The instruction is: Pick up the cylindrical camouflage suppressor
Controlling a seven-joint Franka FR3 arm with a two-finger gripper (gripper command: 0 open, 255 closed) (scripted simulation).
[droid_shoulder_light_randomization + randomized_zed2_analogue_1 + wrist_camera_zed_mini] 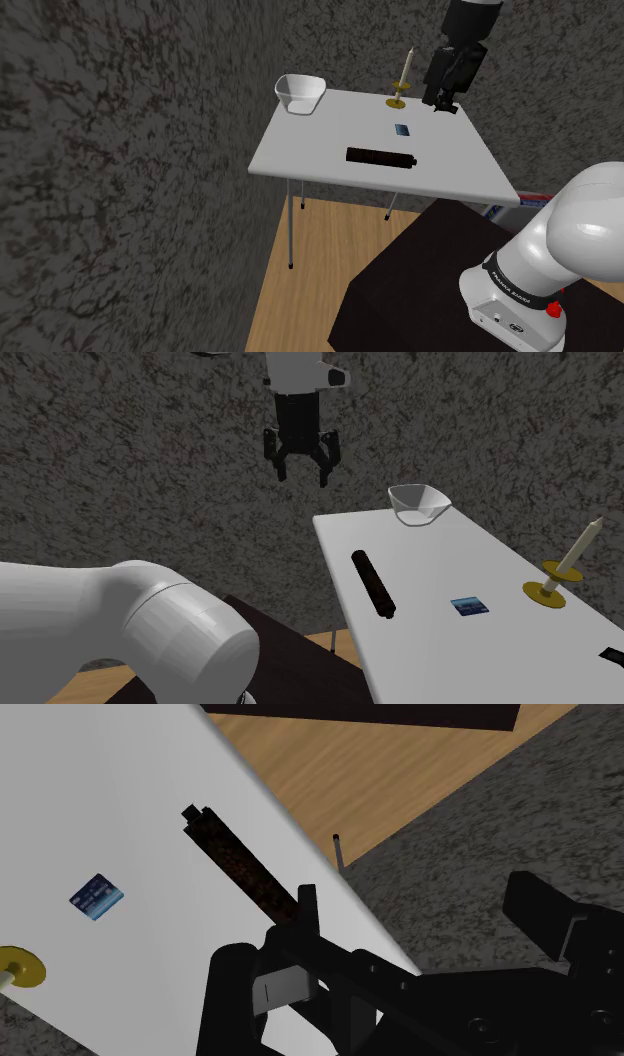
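The suppressor [380, 156] is a long dark cylinder with mottled brownish markings, lying flat on the white table [320, 150] near the edge facing the stand. It also lies on the table in the second exterior view [373, 583], and below the hand in the wrist view [240, 864]. My black gripper [300, 467] hangs high in the air, well above the suppressor and apart from it. Its fingers [325, 462] stand apart with nothing between them. In the shoulder view the gripper [441, 101] shows against the dark wall past the table's far right corner.
A white bowl [300, 93] sits at the table's far left corner. A candle on a gold holder [402, 85] and a small blue card [403, 128] stand beyond the suppressor. Rough dark walls close in behind; wooden floor [310, 260] and the dark stand [420, 280] lie below.
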